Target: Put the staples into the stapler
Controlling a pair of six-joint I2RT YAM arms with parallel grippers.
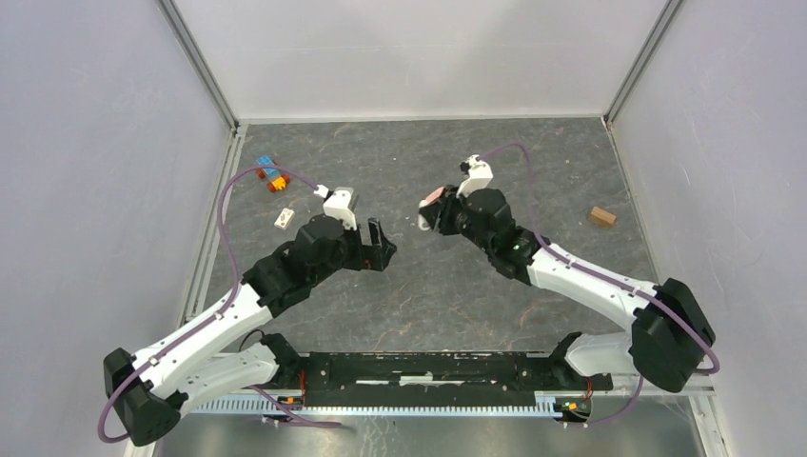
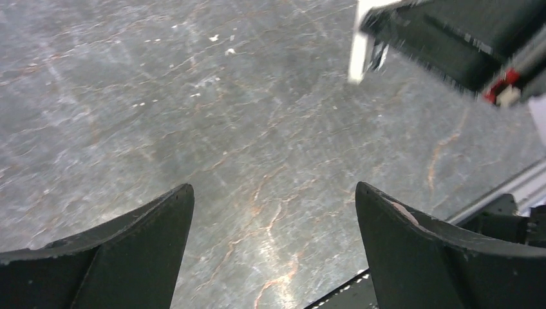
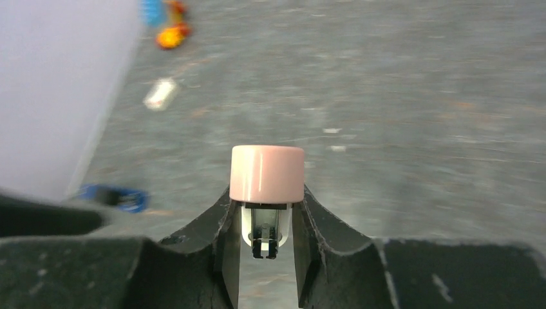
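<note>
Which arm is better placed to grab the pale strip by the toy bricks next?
Left, probably. The left hand is open and empty, and the pale strip lies beside that arm's wrist. The right hand is shut on a pink-and-white piece, farther from the strip.

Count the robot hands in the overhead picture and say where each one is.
2. The left hand is open, left of centre; the right hand is right of centre, shut on a pink-capped piece.
</note>
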